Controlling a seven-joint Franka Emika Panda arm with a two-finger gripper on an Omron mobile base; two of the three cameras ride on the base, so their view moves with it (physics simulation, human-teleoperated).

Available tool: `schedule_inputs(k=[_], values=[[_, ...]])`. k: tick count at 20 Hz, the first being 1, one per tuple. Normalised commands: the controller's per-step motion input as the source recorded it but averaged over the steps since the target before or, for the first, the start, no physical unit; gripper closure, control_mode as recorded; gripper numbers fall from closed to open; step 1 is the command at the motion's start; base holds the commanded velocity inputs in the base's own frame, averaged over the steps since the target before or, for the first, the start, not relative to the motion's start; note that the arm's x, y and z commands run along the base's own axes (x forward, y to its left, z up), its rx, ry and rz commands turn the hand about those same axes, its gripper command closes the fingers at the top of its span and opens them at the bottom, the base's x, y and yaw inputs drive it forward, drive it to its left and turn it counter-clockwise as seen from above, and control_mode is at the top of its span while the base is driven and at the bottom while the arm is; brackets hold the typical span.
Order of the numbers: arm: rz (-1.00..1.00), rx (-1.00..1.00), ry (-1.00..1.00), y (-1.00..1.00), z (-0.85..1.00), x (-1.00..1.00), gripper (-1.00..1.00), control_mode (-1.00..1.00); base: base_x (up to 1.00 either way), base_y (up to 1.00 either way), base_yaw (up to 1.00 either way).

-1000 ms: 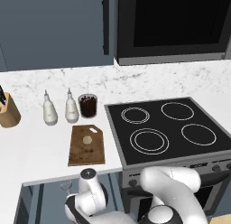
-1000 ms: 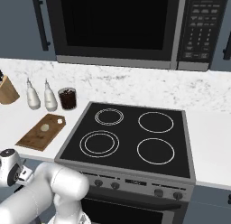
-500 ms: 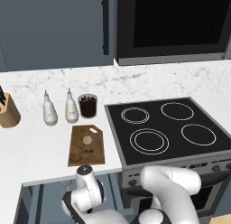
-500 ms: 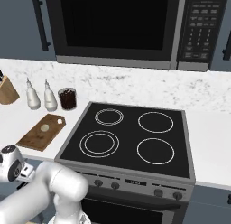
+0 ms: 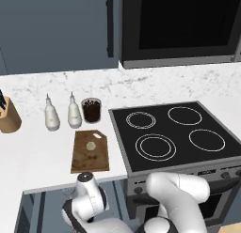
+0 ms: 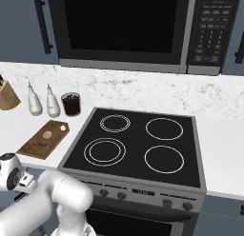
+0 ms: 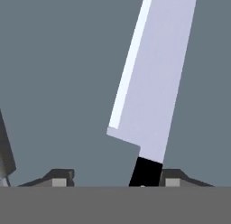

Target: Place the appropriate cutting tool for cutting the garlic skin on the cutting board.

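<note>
In the hand view the cutting tool (image 7: 153,83) lies close ahead on a flat grey surface, its silver blade pointing up and away. Its black handle (image 7: 146,171) sits just inside the right fingertip (image 7: 177,177). My gripper (image 7: 117,175) is open, and the left fingertip (image 7: 61,175) stands well clear of the handle. The dark brown cutting board (image 5: 90,154) (image 6: 40,143) lies on the white counter left of the stove, with the pale garlic (image 5: 91,145) (image 6: 47,134) on its far half. My arm's white wrist (image 5: 86,178) hangs below the counter's front edge, under the board.
A tan knife block (image 5: 9,117) stands at the far left. Two white bottles (image 5: 52,115) and a dark glass (image 5: 91,110) stand behind the board. The black stove (image 5: 174,138) is to the right. A dark object (image 7: 4,151) lies at the hand view's left edge.
The white wrist below the counter edge has shifted slightly to the left. The board, the garlic and the other things on the counter have not moved.
</note>
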Motion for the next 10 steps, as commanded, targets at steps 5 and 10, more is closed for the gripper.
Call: schedule_inputs(k=[5,10], values=[[-0.10,0.00,-0.01,0.00,-0.12,-0.60,1.00,-1.00,0.00,0.00,0.00],[-0.11,0.00,-0.02,0.00,0.00,-0.06,1.00,-1.00,0.00,0.00,0.00]])
